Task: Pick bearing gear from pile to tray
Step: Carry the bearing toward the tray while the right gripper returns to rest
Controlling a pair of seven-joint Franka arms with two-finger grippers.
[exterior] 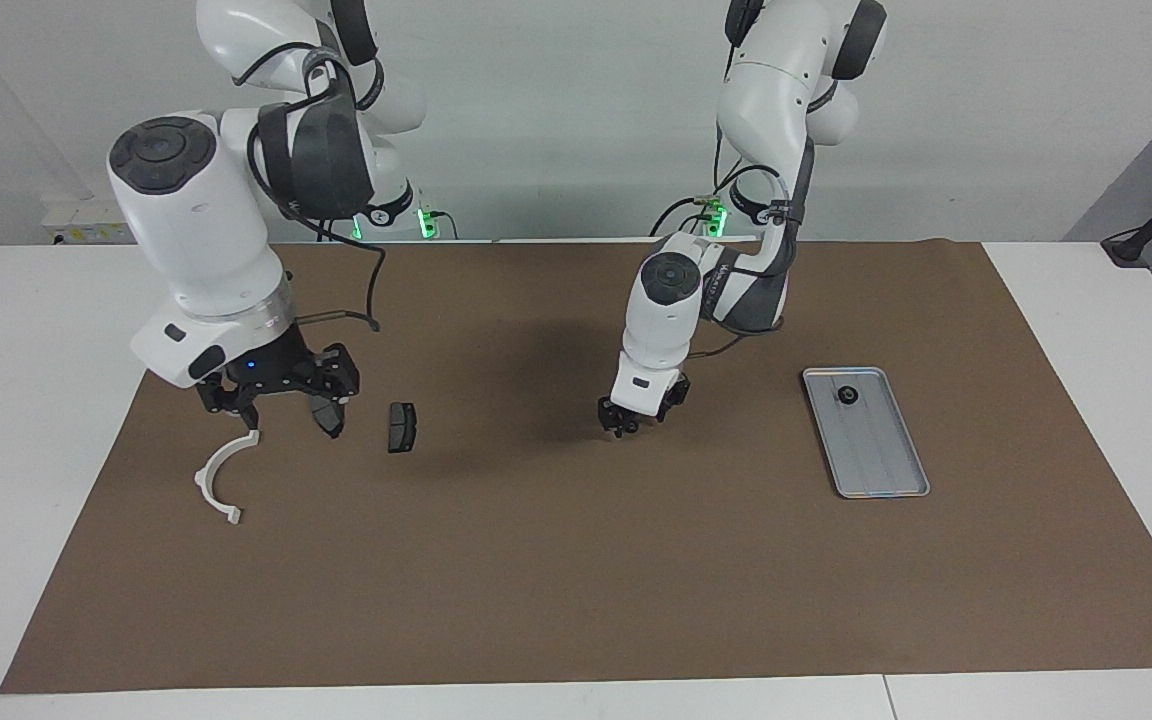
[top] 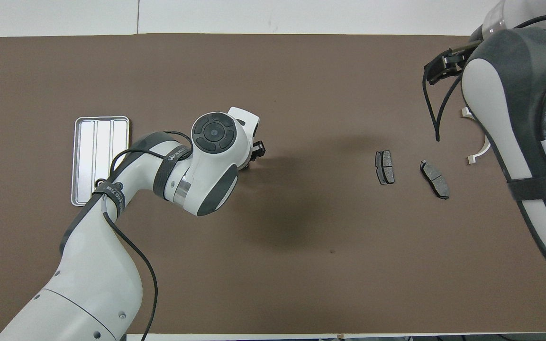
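Facing view: one bearing gear [exterior: 847, 396] sits in tray [exterior: 881, 470], at the 12 o'clock end; tray's long axis runs approx 11–5. Left gripper [exterior: 624, 428] is low over mid-mat, tray at its 3 o'clock, so left arm is nearer for drop-off. Its fingers are apart, not holding anything. Right gripper [exterior: 281, 412] is spread wide, empty, high up near the bracket [exterior: 216, 480].

Overhead view: tray at 9 o'clock from left gripper. No loose gear shows among the pile parts at 3 o'clock.
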